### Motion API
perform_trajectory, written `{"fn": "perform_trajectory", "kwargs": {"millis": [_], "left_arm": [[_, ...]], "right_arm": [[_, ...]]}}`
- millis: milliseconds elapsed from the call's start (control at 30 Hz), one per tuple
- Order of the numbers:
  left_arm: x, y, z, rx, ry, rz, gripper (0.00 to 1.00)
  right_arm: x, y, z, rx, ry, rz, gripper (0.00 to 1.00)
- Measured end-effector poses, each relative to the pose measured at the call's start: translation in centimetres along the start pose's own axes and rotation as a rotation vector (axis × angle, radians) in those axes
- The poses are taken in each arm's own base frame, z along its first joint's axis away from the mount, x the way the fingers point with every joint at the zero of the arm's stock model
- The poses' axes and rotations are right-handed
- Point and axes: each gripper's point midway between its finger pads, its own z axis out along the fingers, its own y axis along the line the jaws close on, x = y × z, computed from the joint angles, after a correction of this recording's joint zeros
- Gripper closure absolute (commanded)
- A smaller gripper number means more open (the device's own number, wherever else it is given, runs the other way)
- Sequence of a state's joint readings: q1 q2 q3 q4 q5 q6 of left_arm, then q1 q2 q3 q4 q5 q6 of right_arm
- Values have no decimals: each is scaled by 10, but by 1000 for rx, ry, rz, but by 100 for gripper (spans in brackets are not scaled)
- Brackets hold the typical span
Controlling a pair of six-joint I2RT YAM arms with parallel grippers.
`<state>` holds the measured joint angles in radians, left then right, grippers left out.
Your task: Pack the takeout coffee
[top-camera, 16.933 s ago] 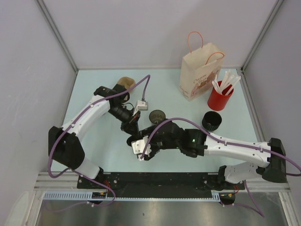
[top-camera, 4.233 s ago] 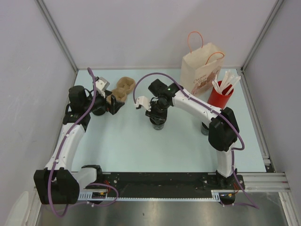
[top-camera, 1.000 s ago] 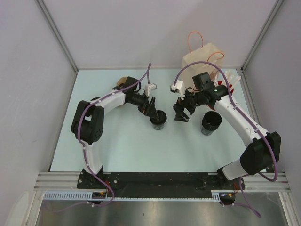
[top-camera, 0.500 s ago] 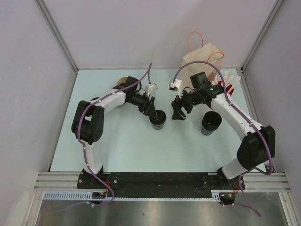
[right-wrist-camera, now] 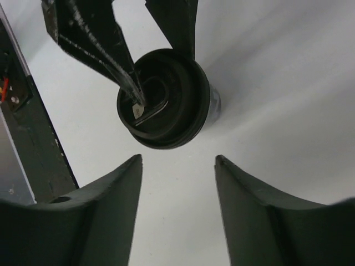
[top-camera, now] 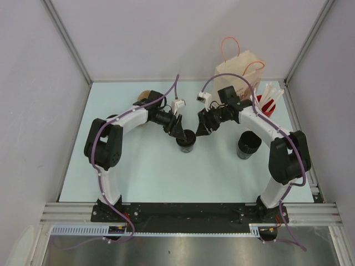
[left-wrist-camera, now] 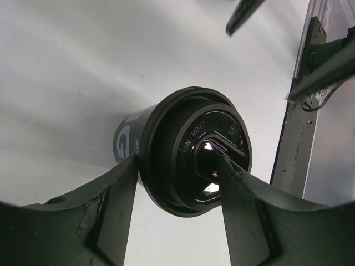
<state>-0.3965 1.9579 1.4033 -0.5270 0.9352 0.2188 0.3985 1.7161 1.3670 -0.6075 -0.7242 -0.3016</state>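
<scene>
The takeout coffee (top-camera: 187, 142), a short black cup with a ringed black lid, stands upright mid-table. My left gripper (top-camera: 181, 133) is part open at its lid: in the left wrist view one finger (left-wrist-camera: 116, 194) presses the rim of the cup (left-wrist-camera: 166, 149) from outside, while the other finger (left-wrist-camera: 233, 183) sits in the lid's recessed top. My right gripper (top-camera: 201, 129) hangs just right of the cup, open. In the right wrist view the cup (right-wrist-camera: 177, 111) lies beyond the right gripper (right-wrist-camera: 177, 159), with only bare table between the fingertips.
A paper bag (top-camera: 239, 77) with orange handles stands at the back right. Beside it is a red cup of white sticks (top-camera: 263, 105). A taller black cup (top-camera: 248, 144) stands right of the right gripper. A brown cup carrier (top-camera: 145, 96) peeks out behind the left arm.
The right gripper moved left toward the cup and its jaws narrowed. The left gripper stayed part open at the cup's lid. The cup has not shifted.
</scene>
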Motion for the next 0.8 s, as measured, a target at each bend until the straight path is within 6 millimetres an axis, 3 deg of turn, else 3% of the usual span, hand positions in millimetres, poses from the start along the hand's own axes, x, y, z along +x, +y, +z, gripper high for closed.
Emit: {"fn": "perform_trajectory", "kwargs": {"millis": [233,633,800], "left_arm": [[1,-1,1,8,-15,16,38],[1,-1,1,7,-25,27,39],[1,-1,1,6,-27,25,39]], "right_arm": [[2,-5,19,-50,-10,102,67],[4,-12,31,-118,-27,220,68],[8,-13,35,-139,-21,244,62]]}}
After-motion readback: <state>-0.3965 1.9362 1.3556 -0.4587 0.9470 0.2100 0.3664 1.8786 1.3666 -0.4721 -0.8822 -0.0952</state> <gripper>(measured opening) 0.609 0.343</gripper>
